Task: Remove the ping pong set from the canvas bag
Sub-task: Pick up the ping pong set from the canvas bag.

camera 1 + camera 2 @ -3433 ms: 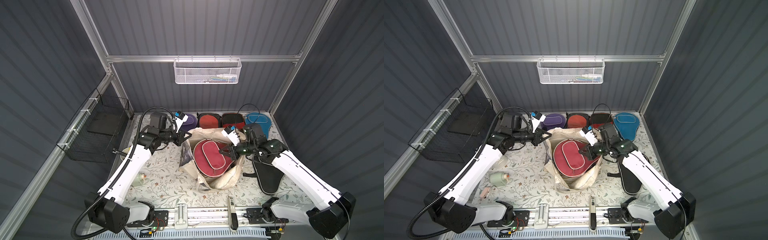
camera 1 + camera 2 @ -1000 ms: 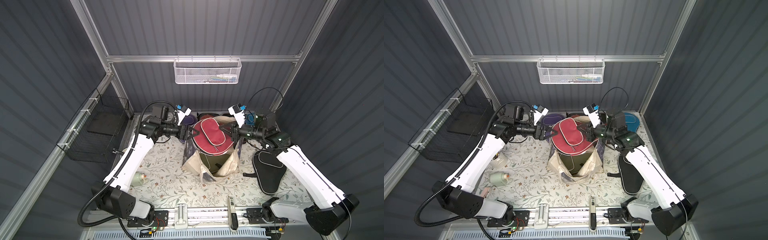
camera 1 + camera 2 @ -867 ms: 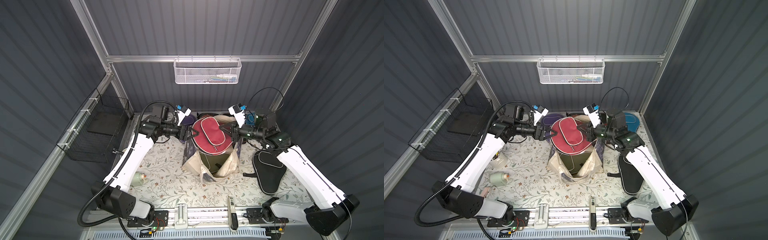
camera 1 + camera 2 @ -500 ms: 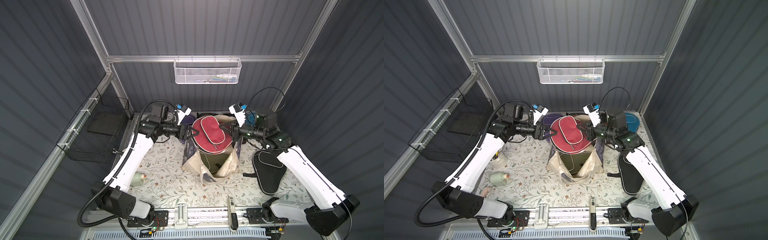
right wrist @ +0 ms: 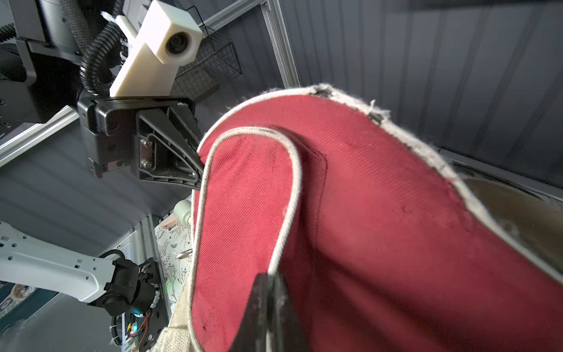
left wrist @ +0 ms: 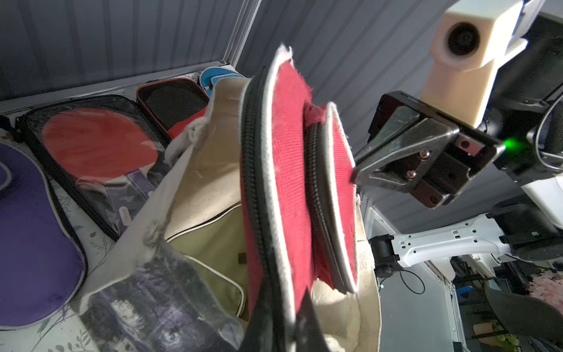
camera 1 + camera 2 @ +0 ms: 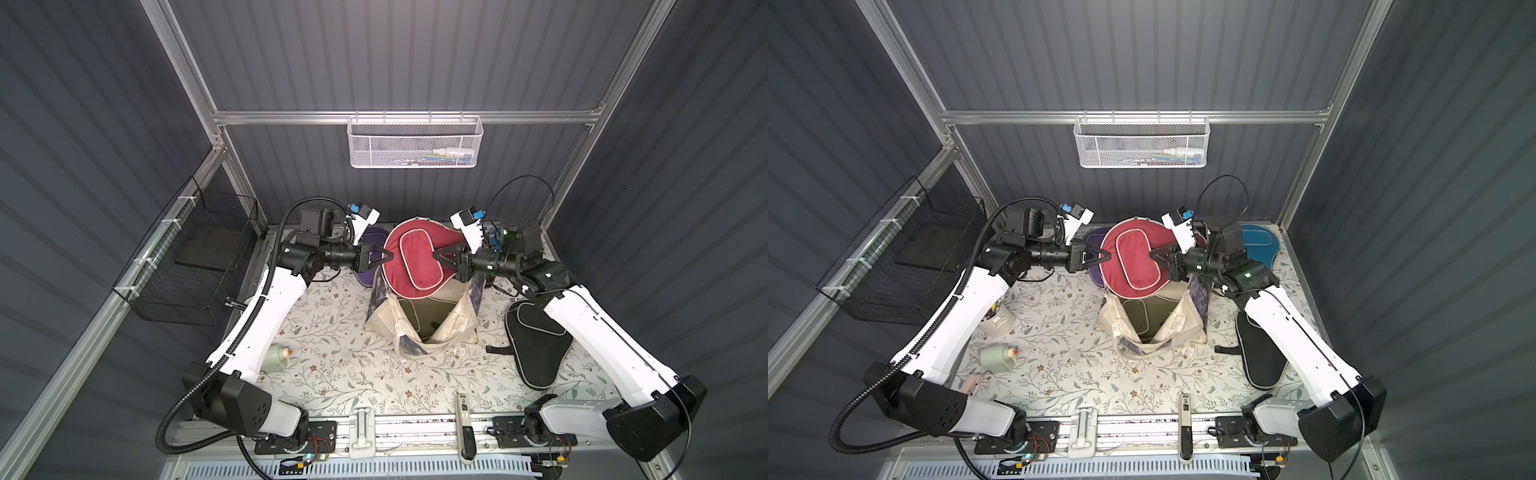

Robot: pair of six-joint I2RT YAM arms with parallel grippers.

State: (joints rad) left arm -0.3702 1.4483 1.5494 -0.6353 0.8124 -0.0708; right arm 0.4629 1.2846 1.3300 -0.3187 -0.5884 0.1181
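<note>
A maroon paddle cover point(image 7: 415, 259) point(image 7: 1133, 266) of the ping pong set hangs in the air over the open cream canvas bag point(image 7: 453, 328) point(image 7: 1177, 328). My left gripper point(image 7: 388, 258) point(image 6: 286, 285) is shut on the cover's left rim. On the opposite side, my right gripper point(image 7: 436, 254) point(image 5: 269, 279) is shut on the pale piping of its pocket. An olive cover point(image 7: 419, 309) point(image 6: 213, 243) lies inside the bag. The black cover point(image 7: 534, 345) rests on the table under my right arm.
Along the back wall lie a purple cover point(image 7: 370, 241), a clear case with a red paddle point(image 6: 91, 143), a red-and-black case point(image 6: 173, 103) and a blue cover point(image 7: 1258, 241). A wire basket point(image 7: 199, 270) hangs on the left wall. A mint bottle point(image 7: 276, 357) and white cup point(image 7: 994, 322) sit front left.
My right gripper has lifted the maroon cover out of the bag. My left gripper, open beside it half a second ago, has closed on its left rim.
</note>
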